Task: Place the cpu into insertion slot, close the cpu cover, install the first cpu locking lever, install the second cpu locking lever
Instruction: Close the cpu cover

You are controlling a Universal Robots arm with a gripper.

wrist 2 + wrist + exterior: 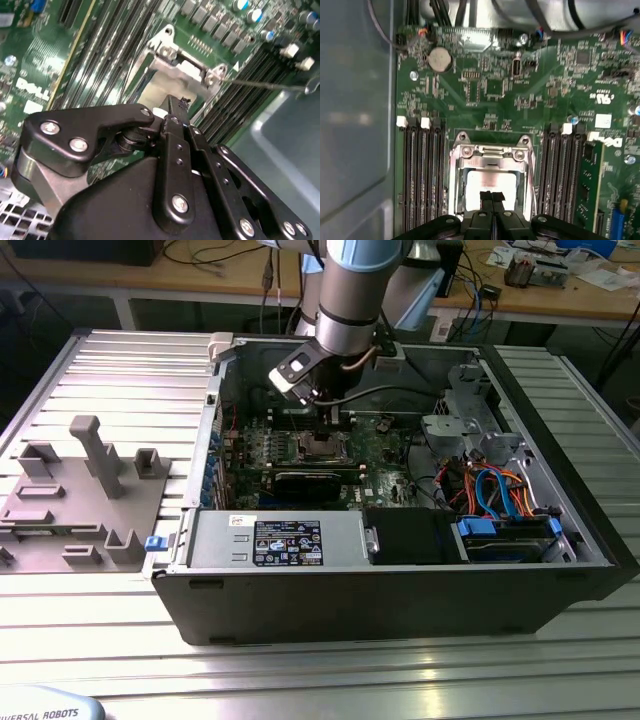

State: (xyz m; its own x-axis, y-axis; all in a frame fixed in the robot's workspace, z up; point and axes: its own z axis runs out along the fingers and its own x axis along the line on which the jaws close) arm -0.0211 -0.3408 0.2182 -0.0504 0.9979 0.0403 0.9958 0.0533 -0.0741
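Note:
Inside the open computer case, the insertion slot (322, 447) sits on the green board. In both wrist views the cpu (487, 181) (160, 90) shows its dull silver top through the square cut-out of the cpu cover (492, 159) (182, 67), which lies down over it. My gripper (492, 195) (176, 107) (328, 418) hovers just above the cpu's middle. Its black fingers are shut tip to tip with nothing seen between them. A thin wire locking lever (265, 84) sticks out sideways from the socket's corner.
Black memory slots (422, 170) (565, 170) flank the socket on both sides. A coin battery (440, 59) lies further along the board. The grey case wall (355, 100) rises close by. A drive cage with cables (500, 500) stands at the exterior view's right, a grey fixture tray (80, 500) at its left.

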